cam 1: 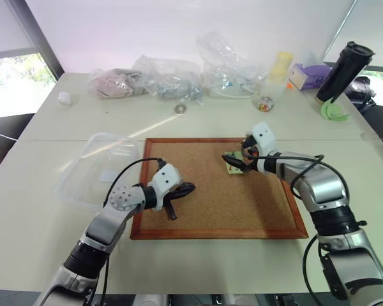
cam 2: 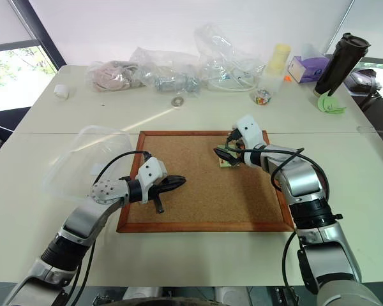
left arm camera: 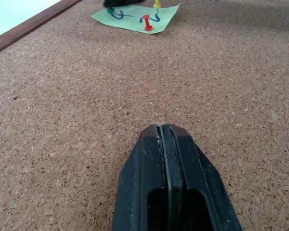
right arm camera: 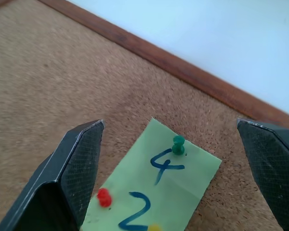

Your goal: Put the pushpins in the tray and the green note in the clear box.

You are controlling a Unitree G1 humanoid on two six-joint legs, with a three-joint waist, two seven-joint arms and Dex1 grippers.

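The green note (right arm camera: 156,192), a small paper slip, is lying flat on the grainy cork board (cam 1: 204,197) near its far edge, pinned by red (right arm camera: 103,197), green (right arm camera: 178,144) and yellow pins. The right gripper (right arm camera: 173,159) is hanging spread wide over it. The left gripper (left arm camera: 169,144) is sitting clenched over bare cork. The clear box (cam 1: 99,166) is sitting beside the board.

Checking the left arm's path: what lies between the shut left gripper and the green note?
Bare cork board only, between left gripper and pinned green note, per the left wrist view.
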